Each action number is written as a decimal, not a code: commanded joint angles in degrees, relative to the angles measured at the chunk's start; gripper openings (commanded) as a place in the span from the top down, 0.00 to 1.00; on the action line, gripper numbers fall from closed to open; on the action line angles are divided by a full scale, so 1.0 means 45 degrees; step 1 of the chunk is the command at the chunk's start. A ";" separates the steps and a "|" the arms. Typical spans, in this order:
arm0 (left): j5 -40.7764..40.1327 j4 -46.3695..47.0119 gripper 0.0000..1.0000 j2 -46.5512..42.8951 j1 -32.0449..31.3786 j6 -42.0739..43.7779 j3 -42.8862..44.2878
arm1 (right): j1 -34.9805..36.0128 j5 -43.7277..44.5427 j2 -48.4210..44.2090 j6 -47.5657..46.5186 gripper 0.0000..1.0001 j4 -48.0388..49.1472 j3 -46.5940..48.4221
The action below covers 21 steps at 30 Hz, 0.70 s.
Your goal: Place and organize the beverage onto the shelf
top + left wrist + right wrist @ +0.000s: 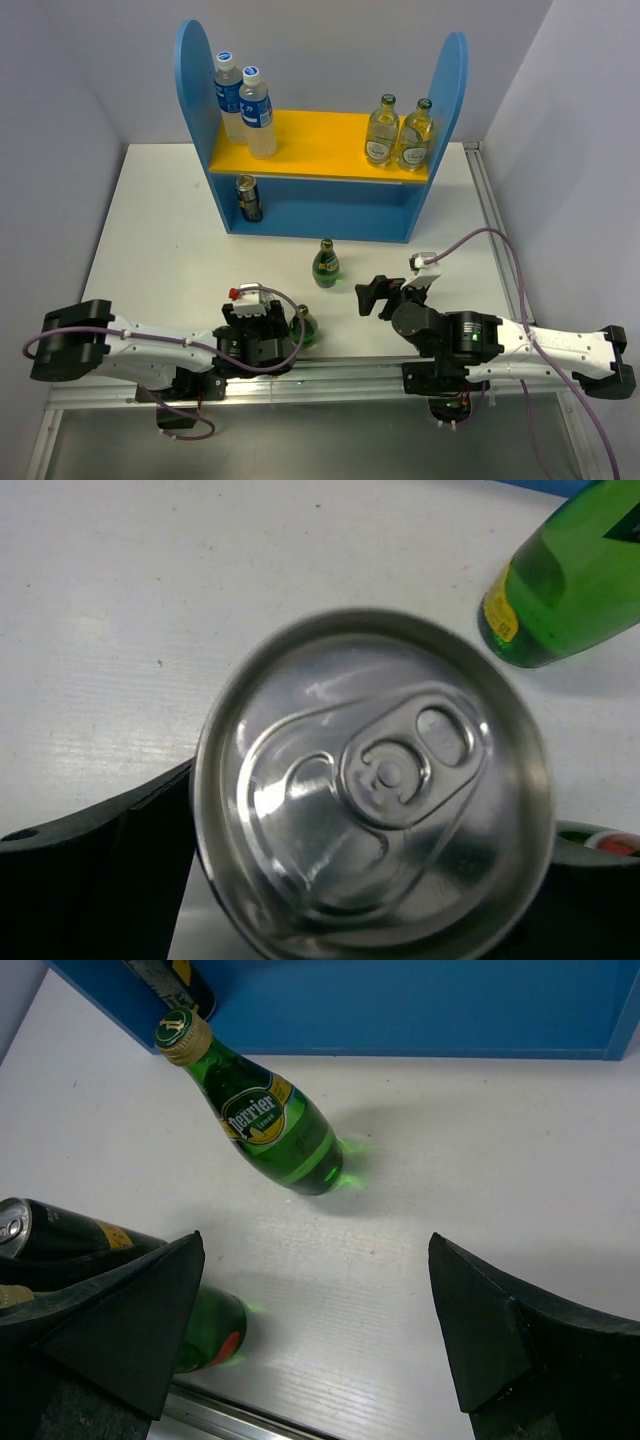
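**Step in hand (judged):** L arm taking the silver-topped aluminium drink can (372, 780) off the white table (160, 220), to go on the shelf.

**Target:** large blue two-level shelf (452, 80) w/ yellow upper board, at far side of table, well apart from the can.
- Upper board: two clear water bottles w/ blue labels (245, 105) on L, two pale glass bottles w/ gold caps (398, 130) on R.
- Lower level: one dark can (248, 198) at L end, the only item I see there. Probable home for this can is beside it.

**How to do it well:**
- Centre jaws on can body, below rim. Squeeze only enough, as the thin wall will likely dent.
- Lift straight up before going fwd. A green glass bottle w/ red mark (215, 1330) stands just beside the can.
- The green Perrier bottle w/ gold cap (325, 265) stands btwn can and shelf. Keep can upright and go round the Perrier.

**Fingers:**
- left gripper (262, 322): black fingers (90, 870) sit either side of the can, close against it, less than full spread. Cannot tell if pads actually clamp it, nor if can is off the table.
- right gripper (316, 1245): fingers wide apart, only table btwn them, touching nothing. Hangs near the Perrier.
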 commanded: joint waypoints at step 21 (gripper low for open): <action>0.0242 0.6494 1.00 0.1010 0.2327 0.6663 0.0527 | 0.0069 0.0304 -0.0565 -0.0374 0.00 0.0558 -0.0260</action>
